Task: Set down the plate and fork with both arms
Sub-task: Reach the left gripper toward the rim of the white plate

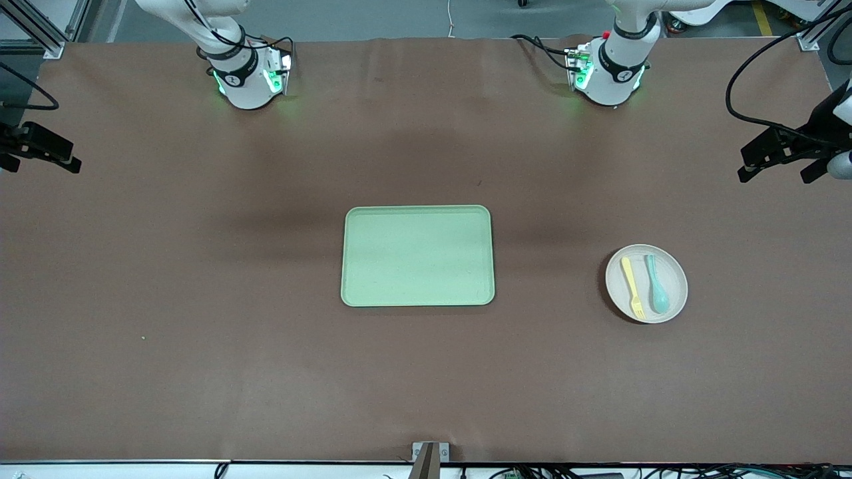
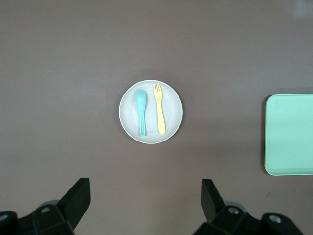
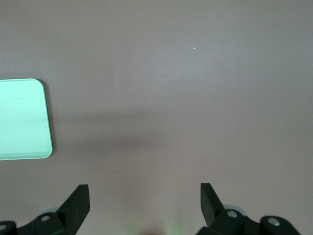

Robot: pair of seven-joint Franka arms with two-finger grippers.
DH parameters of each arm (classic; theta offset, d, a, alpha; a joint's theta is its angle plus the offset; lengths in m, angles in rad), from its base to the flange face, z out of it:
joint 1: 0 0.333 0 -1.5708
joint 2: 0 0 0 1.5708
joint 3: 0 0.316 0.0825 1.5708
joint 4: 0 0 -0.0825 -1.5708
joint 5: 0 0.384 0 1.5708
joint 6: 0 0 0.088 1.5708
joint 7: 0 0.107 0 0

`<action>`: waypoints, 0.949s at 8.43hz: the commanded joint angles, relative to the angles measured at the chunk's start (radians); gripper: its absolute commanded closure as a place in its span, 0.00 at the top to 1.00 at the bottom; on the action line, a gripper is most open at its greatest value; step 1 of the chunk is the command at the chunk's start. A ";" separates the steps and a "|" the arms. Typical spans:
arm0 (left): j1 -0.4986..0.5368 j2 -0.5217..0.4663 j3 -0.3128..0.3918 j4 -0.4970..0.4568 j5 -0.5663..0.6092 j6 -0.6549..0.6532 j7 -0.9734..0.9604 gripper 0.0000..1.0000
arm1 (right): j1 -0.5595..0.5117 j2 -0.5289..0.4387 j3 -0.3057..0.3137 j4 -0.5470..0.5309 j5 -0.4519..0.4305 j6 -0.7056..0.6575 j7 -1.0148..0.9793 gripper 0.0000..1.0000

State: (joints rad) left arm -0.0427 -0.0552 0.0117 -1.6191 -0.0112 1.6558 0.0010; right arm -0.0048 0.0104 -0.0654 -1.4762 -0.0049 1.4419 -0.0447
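The beige plate (image 1: 675,279) sits on the table toward the left arm's end. The pale yellow fork (image 1: 632,286) lies in it beside a teal spoon (image 1: 657,286). My left gripper (image 1: 773,174) hangs open and empty high over the table's edge at the left arm's end. Its wrist view shows the plate (image 2: 173,112), the fork (image 2: 159,110) and the spoon (image 2: 141,107) well below the open left gripper (image 2: 145,188). My right gripper (image 1: 41,165) hangs open and empty over the right arm's end of the table; its wrist view (image 3: 145,193) shows mostly bare table beneath it, with part of the green tray at the left.
A pale green rectangular tray (image 1: 417,256) lies in the middle of the brown table, with nothing in it. It also shows in the left wrist view (image 2: 291,134) and in the right wrist view (image 3: 22,120). A camera mount (image 1: 429,456) stands at the table's near edge.
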 commanded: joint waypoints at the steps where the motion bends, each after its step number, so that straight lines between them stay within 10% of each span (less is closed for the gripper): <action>1: 0.001 0.018 -0.001 0.033 0.022 -0.027 0.004 1.00 | 0.008 -0.009 0.006 0.002 -0.001 -0.005 -0.004 1.00; 4: 0.012 0.061 0.002 0.027 0.022 -0.027 -0.019 1.00 | 0.008 -0.003 0.006 -0.004 0.009 0.017 -0.003 1.00; 8: 0.128 0.396 0.001 0.027 0.014 0.153 0.087 0.99 | 0.023 0.003 0.004 -0.015 0.008 0.015 -0.004 1.00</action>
State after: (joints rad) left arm 0.0740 0.2542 0.0155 -1.6281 -0.0049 1.7579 0.0556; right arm 0.0128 0.0144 -0.0581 -1.4811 -0.0040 1.4547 -0.0461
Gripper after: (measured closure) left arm 0.004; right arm 0.000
